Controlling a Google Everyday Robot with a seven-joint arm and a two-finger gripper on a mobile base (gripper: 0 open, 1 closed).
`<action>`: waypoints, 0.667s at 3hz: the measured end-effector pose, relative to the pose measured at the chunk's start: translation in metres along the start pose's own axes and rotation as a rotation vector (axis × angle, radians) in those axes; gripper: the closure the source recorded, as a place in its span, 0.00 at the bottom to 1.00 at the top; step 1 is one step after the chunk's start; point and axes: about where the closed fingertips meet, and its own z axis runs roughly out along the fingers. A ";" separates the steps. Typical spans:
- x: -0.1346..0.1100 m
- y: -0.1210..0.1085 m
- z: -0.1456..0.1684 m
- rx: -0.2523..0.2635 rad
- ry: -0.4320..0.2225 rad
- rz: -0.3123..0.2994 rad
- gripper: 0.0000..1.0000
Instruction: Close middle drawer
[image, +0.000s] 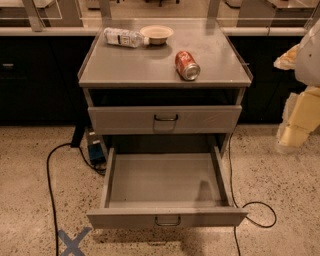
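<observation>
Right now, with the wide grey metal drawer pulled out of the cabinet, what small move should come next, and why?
Probably bring the gripper, at the right edge beside the grey metal cabinet, left and down to the front of the wide grey metal middle drawer. It stands pulled far out, and the gripper is well apart from it, so no push can start yet.

Single view: high, in front of the cabinet (150, 65), facing downward and toward the far wall; medium range, cabinet top to floor (280, 180) framed. Gripper (300, 117): right edge, nearest the lens.
</observation>
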 end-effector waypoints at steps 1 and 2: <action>0.000 0.000 0.000 0.003 -0.001 0.000 0.00; 0.006 0.008 0.016 -0.007 -0.017 0.016 0.00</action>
